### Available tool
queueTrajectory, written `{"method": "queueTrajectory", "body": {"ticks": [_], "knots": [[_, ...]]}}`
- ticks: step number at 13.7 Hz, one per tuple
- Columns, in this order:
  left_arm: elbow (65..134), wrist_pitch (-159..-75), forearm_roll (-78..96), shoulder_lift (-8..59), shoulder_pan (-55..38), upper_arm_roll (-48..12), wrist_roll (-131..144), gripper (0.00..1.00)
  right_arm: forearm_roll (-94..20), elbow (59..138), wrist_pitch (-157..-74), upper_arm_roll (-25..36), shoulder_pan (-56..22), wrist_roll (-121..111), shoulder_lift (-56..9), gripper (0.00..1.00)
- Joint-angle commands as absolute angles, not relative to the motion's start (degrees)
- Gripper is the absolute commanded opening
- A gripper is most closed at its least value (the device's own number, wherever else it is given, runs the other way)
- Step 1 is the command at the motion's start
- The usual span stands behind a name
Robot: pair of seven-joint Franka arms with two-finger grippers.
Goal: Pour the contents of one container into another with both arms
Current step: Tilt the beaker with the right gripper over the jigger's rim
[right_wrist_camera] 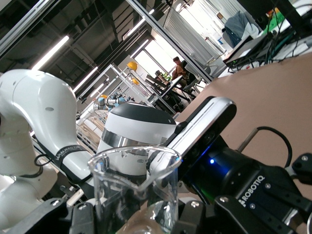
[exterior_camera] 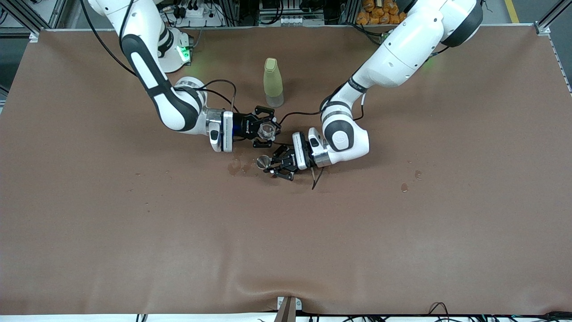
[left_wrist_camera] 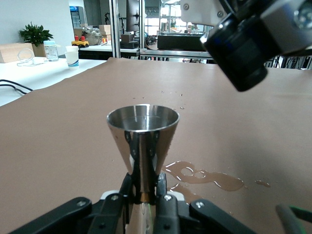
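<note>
My left gripper (exterior_camera: 273,167) is shut on the narrow waist of a steel jigger (exterior_camera: 263,162), which stands upright with its cup (left_wrist_camera: 143,130) open upward and my left gripper (left_wrist_camera: 145,189) clamped below the cup. My right gripper (exterior_camera: 267,131) is shut on a clear glass beaker (exterior_camera: 267,130), held high over the table just beside the jigger, toward the bottle. In the right wrist view the spouted beaker (right_wrist_camera: 134,187) sits tilted in my right gripper (right_wrist_camera: 136,217), and a little liquid shows at its bottom.
A yellow-green bottle (exterior_camera: 273,82) stands upright toward the robots' bases. A wet puddle (exterior_camera: 237,167) lies on the brown table cover (exterior_camera: 134,232) beside the jigger, the same puddle (left_wrist_camera: 207,178) showing in the left wrist view. Small drops (exterior_camera: 404,187) lie toward the left arm's end.
</note>
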State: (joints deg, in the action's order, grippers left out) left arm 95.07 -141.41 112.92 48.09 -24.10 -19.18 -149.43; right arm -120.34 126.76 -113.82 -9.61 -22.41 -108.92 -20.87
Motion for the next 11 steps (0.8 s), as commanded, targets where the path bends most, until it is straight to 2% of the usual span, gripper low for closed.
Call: {"method": "queueTrajectory", "body": {"ticks": [1,11], "knots": [[96.24,-140.63,114.87,47.11,-23.91,-19.25,-151.44,0.00,-121.90,127.44,-113.82,-9.67,-22.94,-105.04,-20.22,0.00],[97.99,-140.63,114.87,46.41,-23.47,-19.25,-151.44,0.00,-121.90,127.88,-113.91,-9.58,-22.68,-94.04,-19.86,0.00]]}}
